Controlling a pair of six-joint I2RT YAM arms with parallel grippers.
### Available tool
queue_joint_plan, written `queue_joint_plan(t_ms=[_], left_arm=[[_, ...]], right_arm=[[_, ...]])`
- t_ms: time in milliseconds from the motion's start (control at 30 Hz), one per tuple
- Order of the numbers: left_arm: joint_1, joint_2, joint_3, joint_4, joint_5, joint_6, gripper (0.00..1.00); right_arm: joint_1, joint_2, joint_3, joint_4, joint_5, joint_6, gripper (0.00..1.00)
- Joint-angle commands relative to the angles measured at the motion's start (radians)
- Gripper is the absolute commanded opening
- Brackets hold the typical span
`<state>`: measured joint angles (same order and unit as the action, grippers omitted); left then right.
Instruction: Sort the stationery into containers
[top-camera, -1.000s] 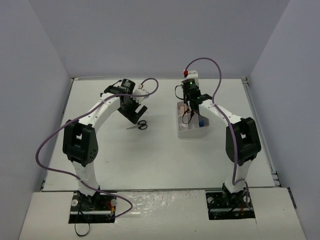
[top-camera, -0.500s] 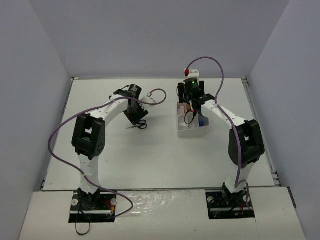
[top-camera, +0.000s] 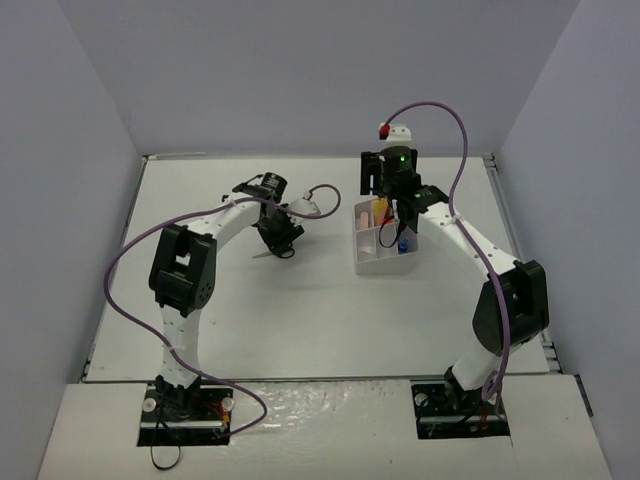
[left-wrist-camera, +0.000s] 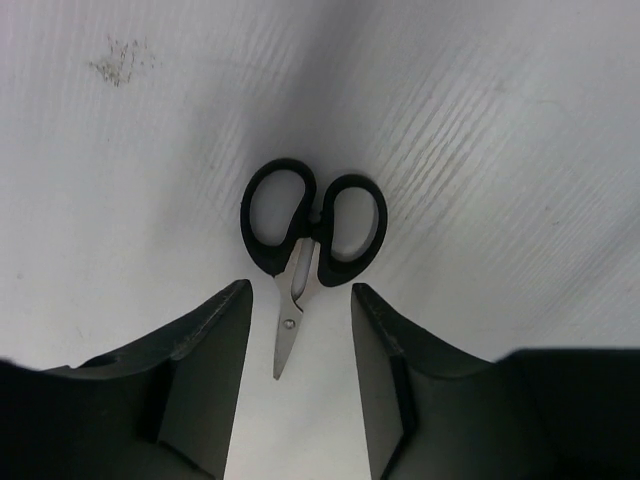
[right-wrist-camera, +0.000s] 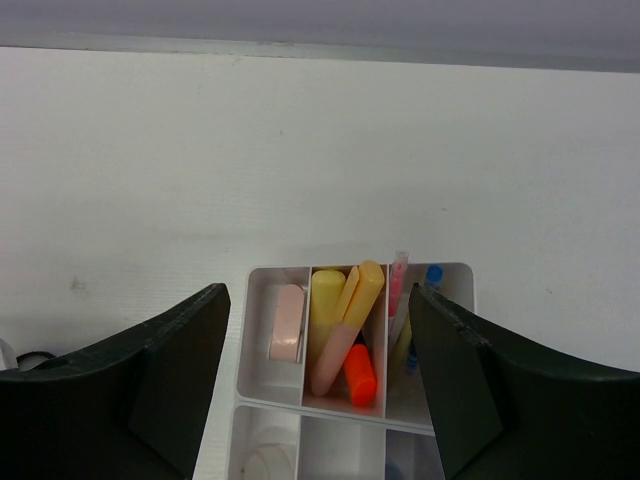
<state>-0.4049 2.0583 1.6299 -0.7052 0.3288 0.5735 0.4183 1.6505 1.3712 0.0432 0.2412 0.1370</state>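
Black-handled scissors (left-wrist-camera: 312, 225) lie flat on the table, blades pointing toward my left gripper (left-wrist-camera: 300, 300). Its jaws stand open on either side of the blades with a gap on both sides. From above, the left gripper (top-camera: 282, 234) covers most of the scissors (top-camera: 284, 251). The white organiser tray (right-wrist-camera: 262, 272) holds a pink eraser (right-wrist-camera: 288, 322), yellow highlighters (right-wrist-camera: 327, 300), a pink one (right-wrist-camera: 330, 365), an orange one (right-wrist-camera: 359, 375), a thin pink-tipped pen (right-wrist-camera: 398, 280) and a blue-capped item (right-wrist-camera: 433, 273). My right gripper (right-wrist-camera: 320, 295) hangs open above the tray's far end with nothing between its fingers.
The tray (top-camera: 362, 262) sits right of centre, its far end under the right wrist. A clear tape ring (right-wrist-camera: 262, 465) lies in a near compartment. Purple cables loop off both arms. Grey walls close in the table on three sides.
My left gripper has come down over the scissors and narrowed its jaws around the blades. The right gripper has opened and drawn up and back toward the tray's far end.
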Motion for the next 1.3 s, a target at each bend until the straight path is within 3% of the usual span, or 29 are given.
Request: queue_joint_plan(t_ms=[0, 467, 733, 1267], left_arm=[[-0.016, -0.04, 0.053, 0.05, 0.077, 0.033, 0.35], [-0.04, 0.093, 0.205, -0.043, 0.034, 0.046, 0.34], [-0.04, 0.076, 0.167, -0.085, 0.03, 0.074, 0.28], [-0.04, 0.114, 0.145, -0.097, -0.008, 0.082, 0.28]], right_arm=[[-0.006, -0.069, 0.009, 0.03, -0.007, 0.016, 0.7], [-0.006, -0.129, -0.015, 0.01, 0.002, 0.005, 0.7], [-0.007, -0.133, -0.016, 0.006, 0.01, 0.0, 0.7], [-0.01, -0.147, -0.023, 0.001, 0.02, -0.004, 0.7]])
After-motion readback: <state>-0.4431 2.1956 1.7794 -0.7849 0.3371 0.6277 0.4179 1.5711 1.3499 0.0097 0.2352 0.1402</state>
